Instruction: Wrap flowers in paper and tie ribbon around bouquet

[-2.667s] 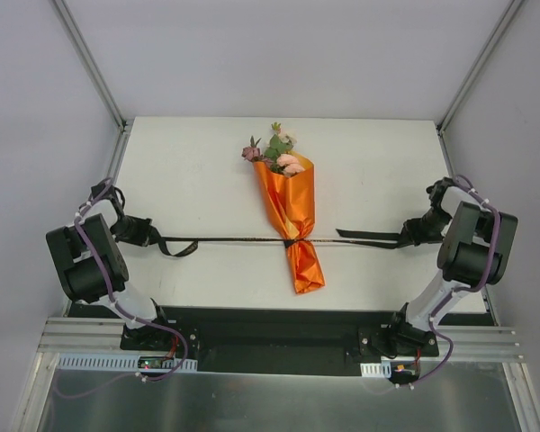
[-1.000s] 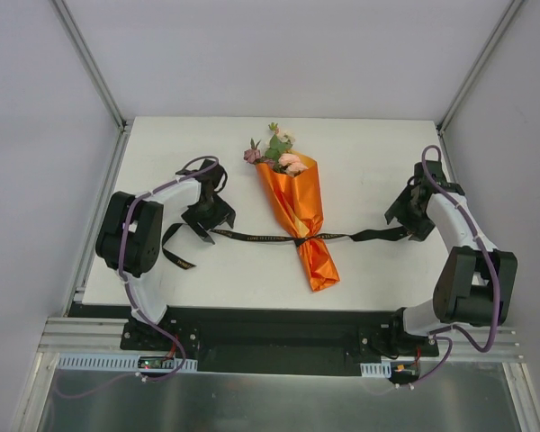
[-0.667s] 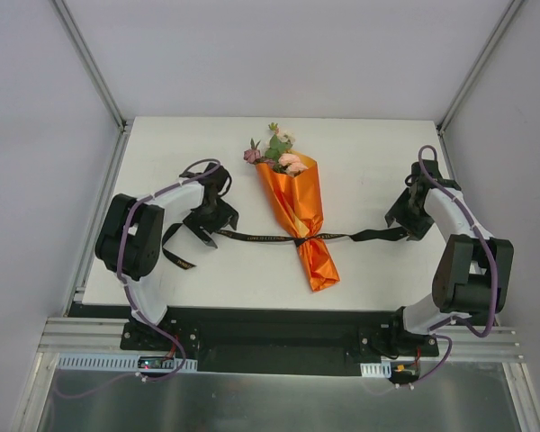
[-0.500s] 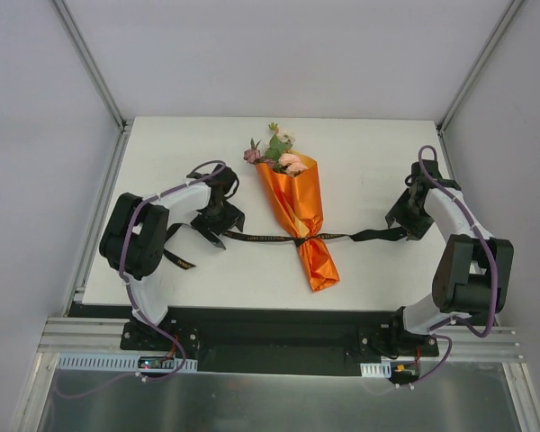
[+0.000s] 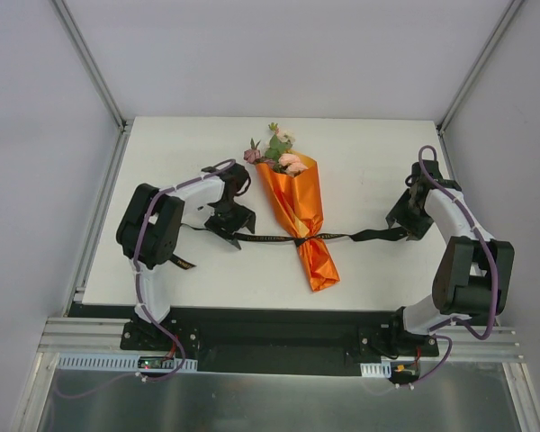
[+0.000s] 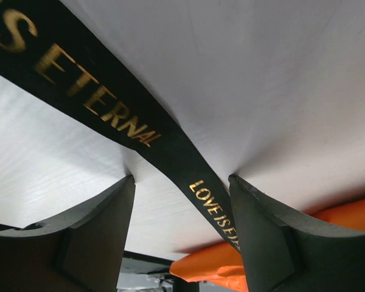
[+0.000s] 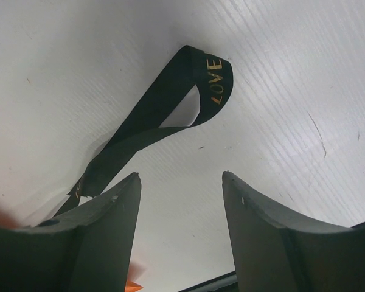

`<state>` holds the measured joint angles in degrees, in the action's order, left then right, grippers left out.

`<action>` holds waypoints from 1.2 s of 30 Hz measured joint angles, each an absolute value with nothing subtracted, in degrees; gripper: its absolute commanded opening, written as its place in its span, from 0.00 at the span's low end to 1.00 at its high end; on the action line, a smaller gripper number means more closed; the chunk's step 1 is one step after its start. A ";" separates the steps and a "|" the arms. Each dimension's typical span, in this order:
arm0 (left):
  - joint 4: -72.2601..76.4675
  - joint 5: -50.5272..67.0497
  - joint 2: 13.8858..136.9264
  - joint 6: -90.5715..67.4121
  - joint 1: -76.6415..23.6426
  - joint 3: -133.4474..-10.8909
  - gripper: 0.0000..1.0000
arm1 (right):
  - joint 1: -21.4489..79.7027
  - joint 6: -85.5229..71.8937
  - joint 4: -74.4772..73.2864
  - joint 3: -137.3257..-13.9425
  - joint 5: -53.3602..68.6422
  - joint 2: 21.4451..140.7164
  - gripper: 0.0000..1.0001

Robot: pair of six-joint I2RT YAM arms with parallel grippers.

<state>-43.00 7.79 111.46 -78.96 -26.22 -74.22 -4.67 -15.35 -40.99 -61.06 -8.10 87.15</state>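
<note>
The bouquet [image 5: 297, 216] lies mid-table, an orange paper [image 5: 292, 193] cone with the flowers [image 5: 274, 153] at its far end. The black ribbon [image 5: 265, 238] is tied round the cone's narrow part and trails out to both sides. My left gripper [image 5: 231, 227] is open just left of the cone, low over the table. In the left wrist view the ribbon [image 6: 164, 143] with gold lettering runs between its spread fingers [image 6: 79, 237], and the paper [image 6: 213, 267] shows beyond. My right gripper [image 5: 405, 220] is open at the ribbon's right end. The looped ribbon end [image 7: 170, 115] lies ahead of its left finger, with nothing between them.
The ribbon's left tail [image 5: 180, 261] curls on the table near the left arm's elbow. The table's front edge [image 5: 279, 309] runs just below the cone's tip. Grey enclosure walls and frame posts [image 5: 90, 63] stand on both sides.
Both grippers have let the once taut ribbon go slack. In the last second my left gripper slid right along the ribbon toward the cone. The right gripper has risen a little way.
</note>
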 measured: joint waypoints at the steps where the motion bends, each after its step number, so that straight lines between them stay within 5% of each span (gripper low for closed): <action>1: -42.96 8.56 111.77 -79.42 -26.48 -74.39 0.59 | -4.67 -15.35 -40.99 -61.04 -8.05 87.15 0.59; 5: -42.76 10.66 112.36 -81.08 -27.22 -74.63 0.52 | -4.67 -15.35 -41.06 -61.04 -7.70 87.15 0.59; 9: -42.35 11.94 112.64 -82.30 -27.42 -74.65 0.28 | -4.67 -15.33 -41.04 -61.01 -7.55 87.15 0.59; 10: -42.06 12.49 112.84 -82.85 -27.44 -74.76 0.16 | -4.71 -15.33 -40.95 -60.88 -7.31 87.15 0.59; 13: -40.34 13.52 112.97 -82.87 -27.57 -74.61 0.02 | -6.44 -15.27 -39.53 -58.83 -2.50 87.02 0.59; 19: -32.56 13.52 110.63 -76.27 -28.99 -72.23 0.00 | -14.22 -15.16 -38.96 -56.51 5.63 87.05 0.74; 29: -17.41 18.24 97.86 -62.33 -32.16 -70.15 0.00 | -15.57 -14.68 -37.36 -58.74 9.58 90.96 0.46; 36: -14.85 20.78 93.95 -56.14 -31.79 -69.36 0.00 | -17.06 -14.28 -37.50 -58.83 8.05 92.68 0.45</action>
<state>-14.85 20.78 93.95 -56.14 -31.79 -69.36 -17.06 -14.28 -37.50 -58.83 8.05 92.68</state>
